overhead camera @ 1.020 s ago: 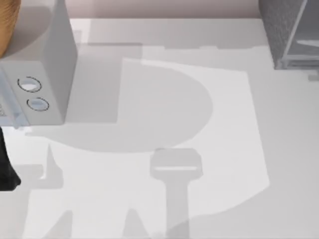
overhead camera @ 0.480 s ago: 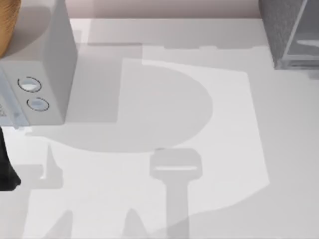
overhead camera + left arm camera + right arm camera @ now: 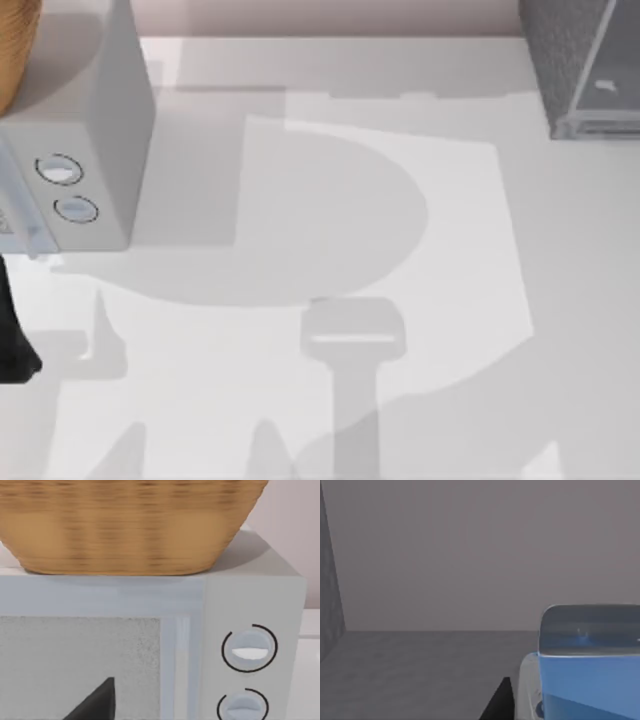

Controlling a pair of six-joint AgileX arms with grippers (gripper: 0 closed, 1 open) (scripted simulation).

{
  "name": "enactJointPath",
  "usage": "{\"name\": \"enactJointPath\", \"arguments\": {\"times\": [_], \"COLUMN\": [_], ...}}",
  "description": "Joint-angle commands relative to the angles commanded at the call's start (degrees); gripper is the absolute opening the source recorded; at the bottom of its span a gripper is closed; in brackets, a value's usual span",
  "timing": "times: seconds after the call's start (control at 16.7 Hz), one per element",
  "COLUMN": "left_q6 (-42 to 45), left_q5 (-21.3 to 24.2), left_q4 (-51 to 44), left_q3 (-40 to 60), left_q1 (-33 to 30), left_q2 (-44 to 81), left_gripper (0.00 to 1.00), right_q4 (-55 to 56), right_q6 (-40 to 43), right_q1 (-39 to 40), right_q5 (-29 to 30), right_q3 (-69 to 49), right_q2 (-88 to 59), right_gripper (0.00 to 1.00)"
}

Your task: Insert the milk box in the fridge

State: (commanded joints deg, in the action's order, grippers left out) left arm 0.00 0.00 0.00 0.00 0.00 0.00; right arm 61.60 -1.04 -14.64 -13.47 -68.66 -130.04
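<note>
Left of the fridge [image 3: 580,70], across the table [image 3: 330,400], a wicker basket [image 3: 125,525] sits on the light grey box with two dials [image 3: 85,170], contents hidden. Fridge cut off at the top view's right edge. Milk box [image 3: 590,680] stands inside the fridge on its grey floor, partly cropped; can't tell either gripper's finger state.

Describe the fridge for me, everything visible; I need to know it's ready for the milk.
The fridge stands at the table's far right corner, cut off by the top view's edge. Its side is dark grey and finely speckled; the open front, showing the grey inside, adjoins it, a light frame along its lower edge. The fridge stands open. Nothing visibly touches it except the table and the milk box.
</note>
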Motion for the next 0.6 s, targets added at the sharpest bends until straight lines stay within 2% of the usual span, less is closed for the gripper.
{"name": "enactJointPath", "arguments": {"times": [0.6], "left_q6": [0.0], "left_q5": [0.0], "left_q4": [0.0], "left_q3": [0.0], "left_q1": [0.0], "left_q2": [0.0], "left_gripper": [1.0], "right_q4": [-8.16], "right_q6": [0.24], "right_q1": [1.2], "right_q5": [1.37], "right_q3": [-13.99], "right_q2": [-5.76], "right_gripper": [0.0]}}
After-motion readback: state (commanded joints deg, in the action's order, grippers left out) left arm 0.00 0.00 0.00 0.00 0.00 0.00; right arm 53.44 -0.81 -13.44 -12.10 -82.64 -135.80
